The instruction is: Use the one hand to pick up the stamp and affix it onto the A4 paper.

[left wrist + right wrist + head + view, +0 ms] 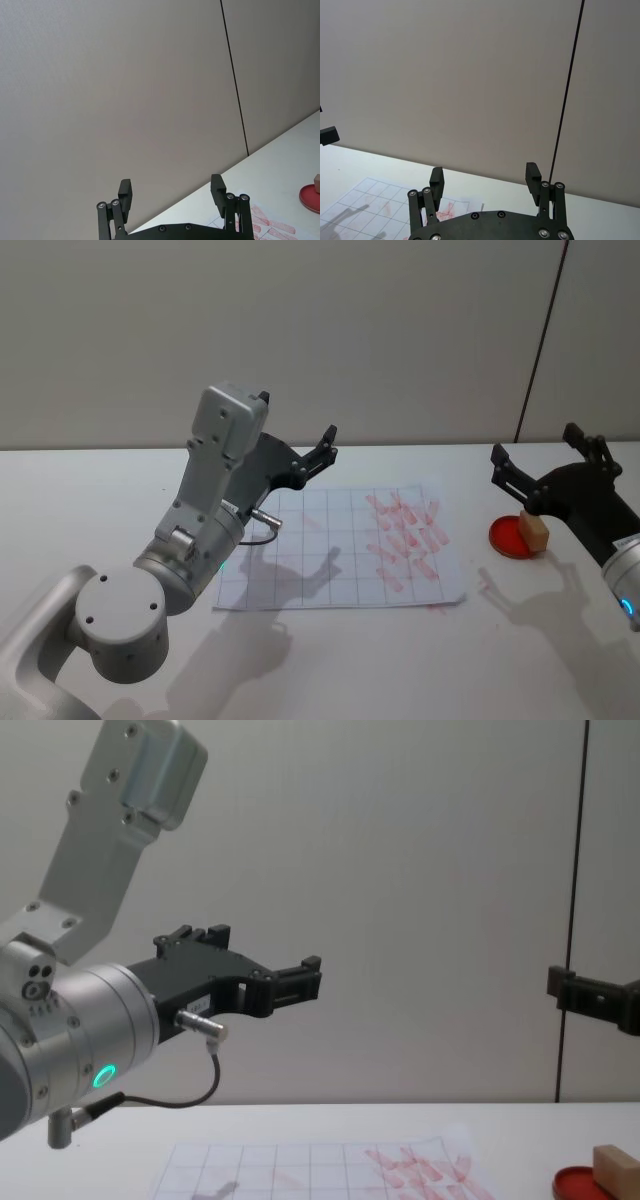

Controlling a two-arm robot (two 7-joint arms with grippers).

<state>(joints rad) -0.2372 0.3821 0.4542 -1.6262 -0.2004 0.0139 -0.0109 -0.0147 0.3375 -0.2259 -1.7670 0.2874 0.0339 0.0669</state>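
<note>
Right gripper [533,443]: black, two-fingered, fingers spread wide and holding nothing. It is raised off the table [90,510], beyond the paper's right edge.

Stamp [533,532]: tan wooden block, off the paper to its right. It rests on the ink pad's side away from the paper. It lies below the right gripper's fingertips and slightly nearer the robot, well apart from them in height. Its long axis cannot be told firmly; it appears to stand on end.

Ink pad [508,537]: flat red disc, just right of the paper's right edge, not touching it.

Paper [330,575]: white gridded sheet lying flat, with a cluster of red stamp marks on its right half. Its left half is mostly bare.

Left gripper [296,420]: fingers apart, holding nothing, raised over the paper's far left corner, idle.

Key relation, as a judgement: the right gripper is much the nearer to the stamp. Its move is a descent with a small draw-back toward the robot, fingers straddling the block. The carry then runs leftward onto the paper.
</note>
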